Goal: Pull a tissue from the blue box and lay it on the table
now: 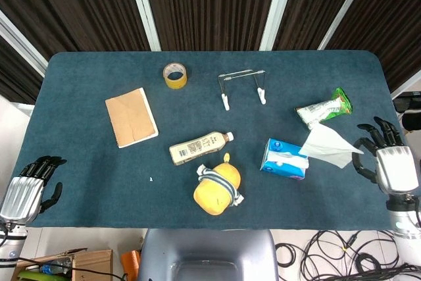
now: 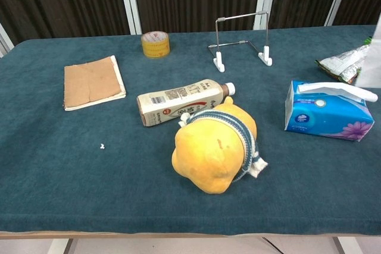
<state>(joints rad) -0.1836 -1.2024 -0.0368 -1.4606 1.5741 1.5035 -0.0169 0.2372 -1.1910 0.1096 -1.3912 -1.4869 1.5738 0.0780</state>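
The blue tissue box (image 1: 279, 162) (image 2: 324, 117) lies on the table's right side. A white tissue (image 1: 329, 144) is already pulled free of its slot and hangs in the air, its far tip meeting the fingers of my right hand (image 1: 391, 162) at the table's right edge. The hand appears to pinch that tip while its other fingers stay spread. In the chest view the tissue (image 2: 374, 57) shows as a white strip raised at the right border, and the hand is out of frame. My left hand (image 1: 26, 192) hangs at the front-left corner, holding nothing.
A yellow plush toy (image 1: 217, 189) and a lying bottle (image 1: 197, 148) sit left of the box. A green snack bag (image 1: 323, 110) lies behind it. Further back are a wire stand (image 1: 242, 87), a tape roll (image 1: 175, 75) and a brown notebook (image 1: 130, 118).
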